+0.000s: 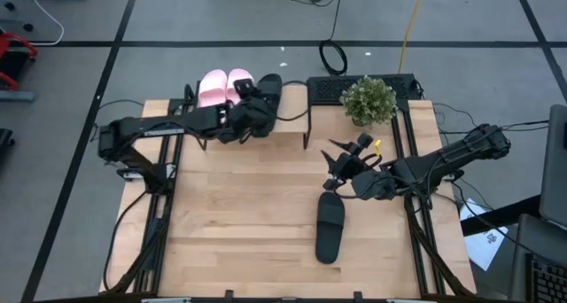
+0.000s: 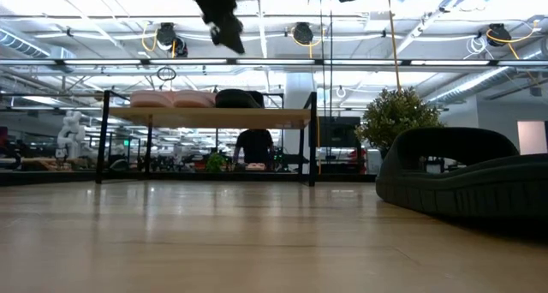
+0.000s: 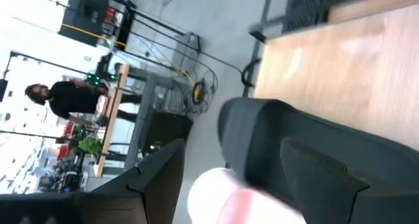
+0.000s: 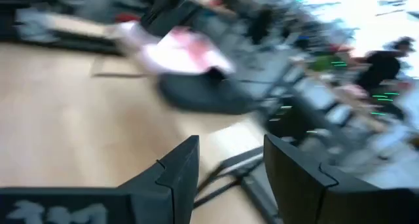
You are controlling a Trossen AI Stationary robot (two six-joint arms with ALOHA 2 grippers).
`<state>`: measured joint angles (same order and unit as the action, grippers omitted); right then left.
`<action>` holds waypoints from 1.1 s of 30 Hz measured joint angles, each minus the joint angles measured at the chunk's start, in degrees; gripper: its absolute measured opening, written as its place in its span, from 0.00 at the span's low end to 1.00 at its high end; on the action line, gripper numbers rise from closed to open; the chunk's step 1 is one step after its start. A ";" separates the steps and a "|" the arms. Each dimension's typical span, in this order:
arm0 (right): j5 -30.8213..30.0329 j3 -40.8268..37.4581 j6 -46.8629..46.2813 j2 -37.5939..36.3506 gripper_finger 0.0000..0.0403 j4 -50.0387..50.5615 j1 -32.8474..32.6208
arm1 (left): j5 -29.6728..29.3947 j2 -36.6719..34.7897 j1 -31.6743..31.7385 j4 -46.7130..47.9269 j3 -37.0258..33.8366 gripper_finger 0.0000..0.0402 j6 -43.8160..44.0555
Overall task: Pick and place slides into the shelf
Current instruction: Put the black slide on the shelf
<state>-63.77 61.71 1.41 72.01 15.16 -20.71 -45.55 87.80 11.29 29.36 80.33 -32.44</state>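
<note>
The shelf (image 1: 283, 126) stands at the table's far edge. On its top board lie two light pink slides (image 1: 213, 86) (image 2: 171, 98) and one black slide (image 1: 270, 86) (image 2: 238, 98), side by side on their soles. My left gripper (image 1: 257, 97) (image 2: 229, 38) hangs open just above that black slide (image 3: 275, 119), touching nothing; a pink slide (image 3: 222, 198) shows between its fingers. The second black slide (image 1: 330, 225) (image 2: 462, 169) lies flat on the table, right of centre. My right gripper (image 1: 337, 170) (image 4: 229, 145) is open and raised above that slide's far end.
A potted plant (image 1: 368, 99) (image 2: 396, 117) stands right of the shelf at the far edge, with a black keyboard (image 1: 341, 86) behind it. Bare wood stretches around the second black slide on the table's near half (image 1: 230, 232). A person (image 2: 254, 147) is in the room beyond.
</note>
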 joint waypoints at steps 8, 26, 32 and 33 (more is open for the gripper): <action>31.03 0.00 -5.78 0.84 0.40 13.67 -0.08 | -0.04 -12.09 -5.10 12.91 0.00 0.64 9.48; 52.10 0.00 -26.44 18.37 0.40 20.26 -4.43 | 0.46 -21.52 -8.52 25.03 0.01 0.64 21.04; 53.55 0.00 -29.10 18.83 0.40 19.61 -4.50 | 0.47 -21.49 -8.48 25.11 0.01 0.64 21.00; 53.59 0.00 -29.23 18.75 0.40 19.47 -4.53 | 0.46 -21.46 -8.48 25.15 0.01 0.64 21.00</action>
<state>-10.18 61.71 -27.82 90.75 34.63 -25.24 -45.09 66.34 2.81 54.51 80.34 -11.44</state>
